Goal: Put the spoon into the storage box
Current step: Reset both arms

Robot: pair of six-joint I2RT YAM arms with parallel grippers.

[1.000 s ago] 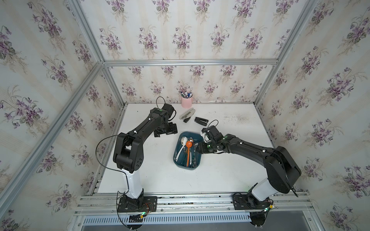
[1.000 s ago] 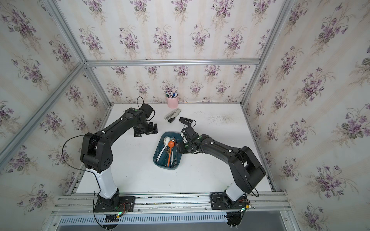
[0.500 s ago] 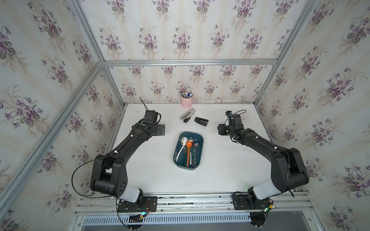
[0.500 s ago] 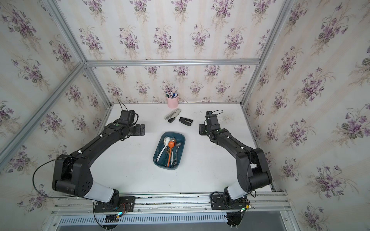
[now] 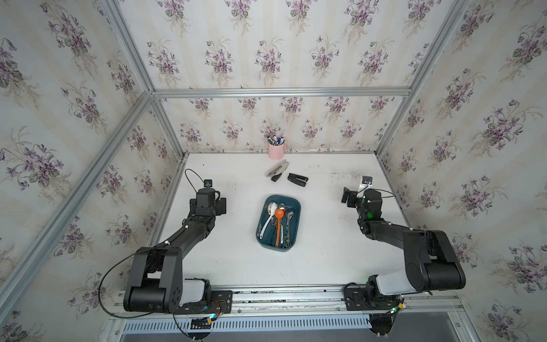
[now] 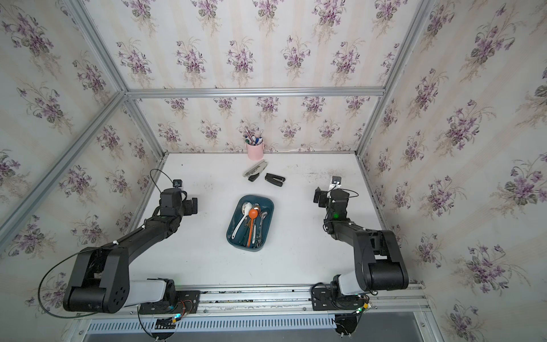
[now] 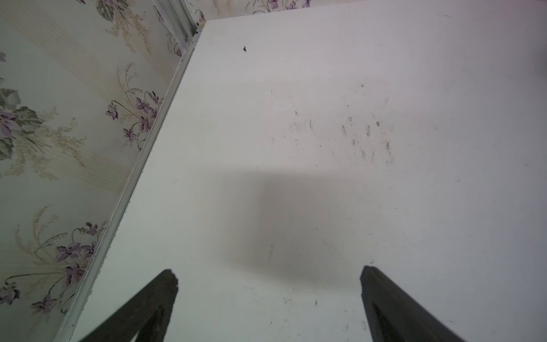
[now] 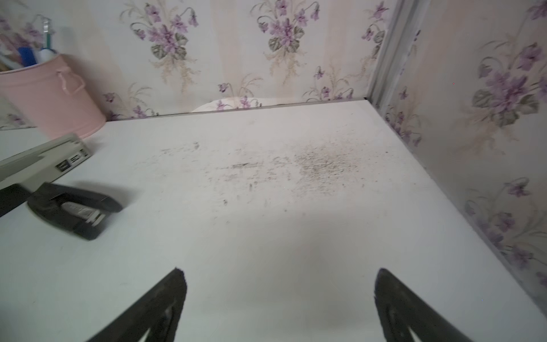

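The dark teal storage box [image 5: 297, 207] [image 6: 270, 207] sits mid-table in both top views. Several spoons lie inside it: a white spoon [image 5: 268, 219], an orange spoon [image 5: 279, 213] and metal ones [image 5: 289, 220]. My left gripper [image 5: 207, 206] [image 7: 268, 278] hovers open over bare table well to the left of the box, near the left wall. Open too, my right gripper [image 5: 359, 197] [image 8: 278, 279] hangs far to the box's right with nothing between its fingers. Neither wrist view shows the box.
A pink pen cup [image 5: 276, 149] [image 8: 50, 97] stands against the back wall. In front of it lie a grey stapler [image 5: 276, 169] [image 8: 41, 160] and a black stapler [image 5: 297, 179] [image 8: 74, 210]. Papered walls close in the table on three sides.
Both arms have drawn back from the box to the table's sides. The right gripper, which was at the box's right rim, has opened wide. The spoons stay in the box.
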